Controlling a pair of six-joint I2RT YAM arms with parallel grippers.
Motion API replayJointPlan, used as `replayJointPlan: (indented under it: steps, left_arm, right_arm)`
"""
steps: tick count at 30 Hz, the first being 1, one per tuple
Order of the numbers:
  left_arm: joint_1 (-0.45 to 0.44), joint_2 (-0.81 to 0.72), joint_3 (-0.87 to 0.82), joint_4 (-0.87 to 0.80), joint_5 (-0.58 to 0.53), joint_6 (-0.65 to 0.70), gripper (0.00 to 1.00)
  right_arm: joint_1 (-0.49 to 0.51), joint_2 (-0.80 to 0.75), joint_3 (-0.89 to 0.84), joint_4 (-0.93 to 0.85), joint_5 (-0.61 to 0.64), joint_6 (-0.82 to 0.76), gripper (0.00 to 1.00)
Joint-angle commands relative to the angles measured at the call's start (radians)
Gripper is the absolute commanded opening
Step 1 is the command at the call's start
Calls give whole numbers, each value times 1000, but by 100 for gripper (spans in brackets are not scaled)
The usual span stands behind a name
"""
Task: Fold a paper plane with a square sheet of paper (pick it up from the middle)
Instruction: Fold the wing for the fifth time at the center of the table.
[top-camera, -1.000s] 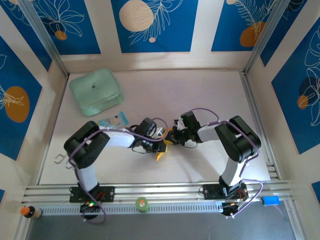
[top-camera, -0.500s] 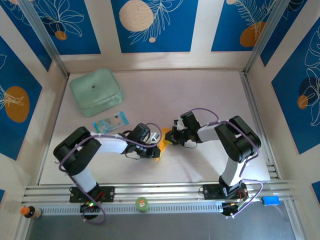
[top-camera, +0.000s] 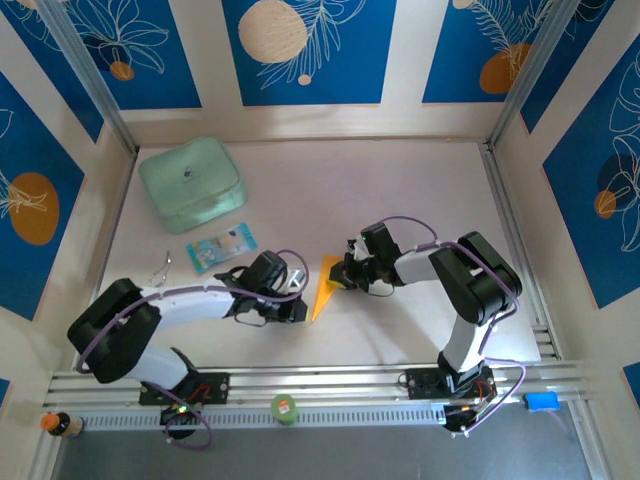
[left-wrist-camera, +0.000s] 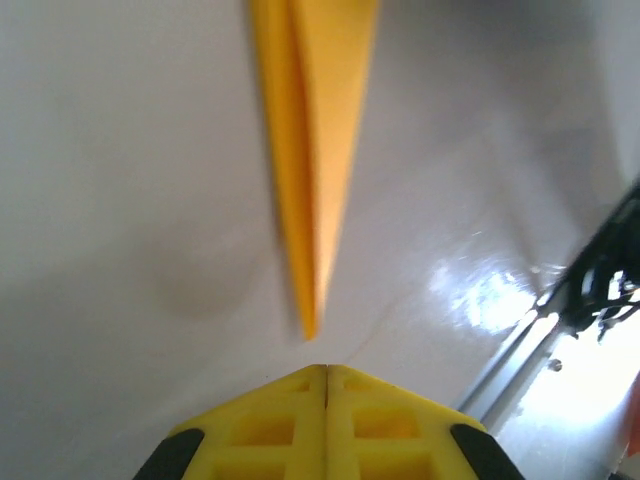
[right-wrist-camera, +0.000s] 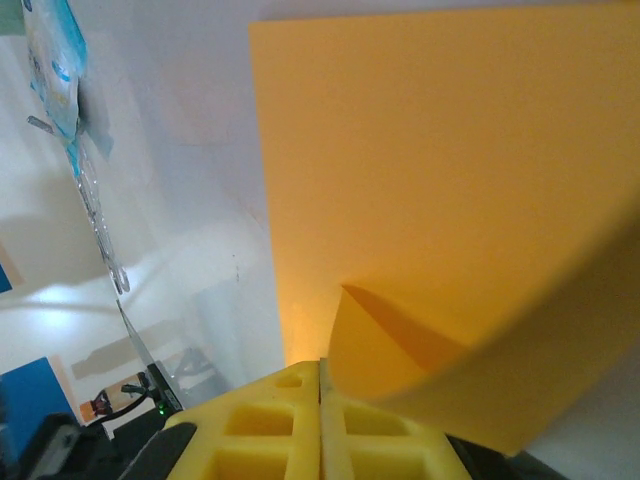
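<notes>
The square sheet of paper is folded into a narrow orange-yellow paper plane (top-camera: 325, 285) that lies on the white table, its point toward the near edge. My right gripper (top-camera: 343, 280) sits at the wide far end. In the right wrist view it (right-wrist-camera: 321, 365) is shut on a raised flap of the paper plane (right-wrist-camera: 450, 180). My left gripper (top-camera: 300, 308) lies just left of the point, apart from it. In the left wrist view it (left-wrist-camera: 326, 372) is shut on nothing, and the tip of the paper plane (left-wrist-camera: 320, 150) ends a little ahead of the jaws.
A mint-green rounded box (top-camera: 192, 185) stands at the back left. A small blue-and-white packet (top-camera: 221, 246) lies between it and my left arm, and it shows as the packet (right-wrist-camera: 50, 60) in the right wrist view. The aluminium rail (top-camera: 350, 385) runs along the near edge.
My left arm has swung left and risen a little from the table, and its gripper has come off the paper, uncovering the plane's point. The right arm and the paper have stayed in place.
</notes>
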Motion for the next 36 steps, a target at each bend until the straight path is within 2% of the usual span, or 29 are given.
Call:
replayJointPlan:
  steps: [1,6,10,16,20,23,28,36]
  left_arm:
    - [10,34,111,7,-21,32,9]
    - [11,204,224,45,15,48,9]
    - [14,276,259,22,5,65,8]
    - [16,338,274,57,-34,65,8]
    - [17,336,267,72,-76,79,13]
    - [20,331,256,104,-71,75,17]
    - [20,347,255,114,-73,74,18]
    - [22,384,230,-6,-110,72,2]
  right_arm:
    - [10,52,-49,-146,110,31,8]
    - [16,37,-48,-152,109,37,8]
    - [16,32,-51,-153,104,38,8]
    - [17,20,-53,-151,104,39,9]
    - [17,8,-59,-158,106,38,9]
    - [17,4,-59,-157,106,39,9]
    - [17,2,-63,-152,106,42,9]
    - [11,-34,-62,-159,103,39,9]
